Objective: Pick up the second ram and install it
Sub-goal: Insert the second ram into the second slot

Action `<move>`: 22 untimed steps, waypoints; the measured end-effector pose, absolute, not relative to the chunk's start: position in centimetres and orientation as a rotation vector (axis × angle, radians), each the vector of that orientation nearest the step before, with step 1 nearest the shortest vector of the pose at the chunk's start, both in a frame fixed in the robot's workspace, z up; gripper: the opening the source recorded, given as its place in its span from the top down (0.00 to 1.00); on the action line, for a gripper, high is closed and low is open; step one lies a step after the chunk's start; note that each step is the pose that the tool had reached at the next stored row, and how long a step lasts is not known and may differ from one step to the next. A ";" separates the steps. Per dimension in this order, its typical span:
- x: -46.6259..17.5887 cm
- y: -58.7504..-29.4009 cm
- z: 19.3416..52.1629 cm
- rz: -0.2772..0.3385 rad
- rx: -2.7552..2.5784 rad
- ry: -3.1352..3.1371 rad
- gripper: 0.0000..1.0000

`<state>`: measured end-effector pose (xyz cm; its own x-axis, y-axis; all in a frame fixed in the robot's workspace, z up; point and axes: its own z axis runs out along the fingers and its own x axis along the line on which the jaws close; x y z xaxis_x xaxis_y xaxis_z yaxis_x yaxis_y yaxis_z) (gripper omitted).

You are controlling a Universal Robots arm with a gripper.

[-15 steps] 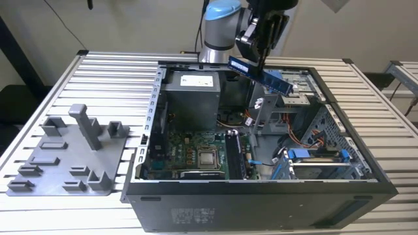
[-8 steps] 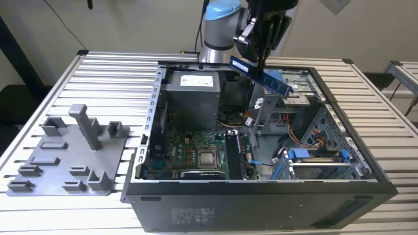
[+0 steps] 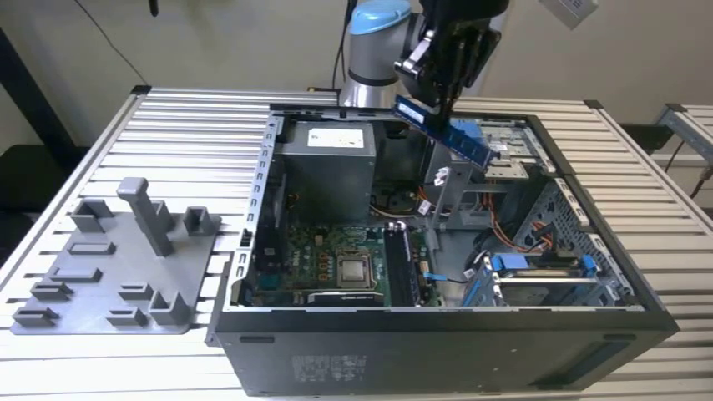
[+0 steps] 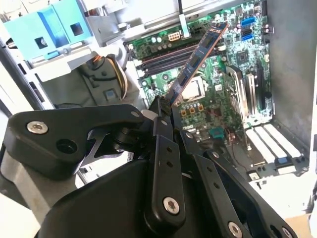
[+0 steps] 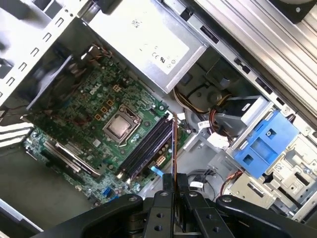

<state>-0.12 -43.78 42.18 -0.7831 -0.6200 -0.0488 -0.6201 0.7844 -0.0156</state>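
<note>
Gripper (image 3: 443,104) is pinching the second ram (image 3: 470,144) by one end. The stick hangs tilted in the air above the open computer case (image 3: 423,351), well clear of the motherboard (image 5: 94,106). In the first wrist view it sits edge-on, roughly in line with the memory slots (image 5: 143,148). Judgement: sound seating needs the stick level, square to its slot, and pressed evenly; skewed entry risks binding.

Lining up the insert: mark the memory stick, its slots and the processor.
Memory stick (image 4: 199,58): second wrist view, middle of the board.
Slots (image 5: 146,148): first wrist view, midway along them.
Processor (image 5: 120,127): first wrist view, centre of its lid.
</note>
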 end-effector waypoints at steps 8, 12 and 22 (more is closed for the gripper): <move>-0.1 -43.8 42.1 -0.001 -0.915 2.952 0.86; -0.1 -43.8 42.0 -0.002 -0.848 2.972 0.86; -0.1 -43.8 41.8 0.000 -0.751 3.012 0.86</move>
<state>-0.07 -43.83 41.82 -0.8824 -0.4691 -0.0367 -0.4691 0.8831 -0.0093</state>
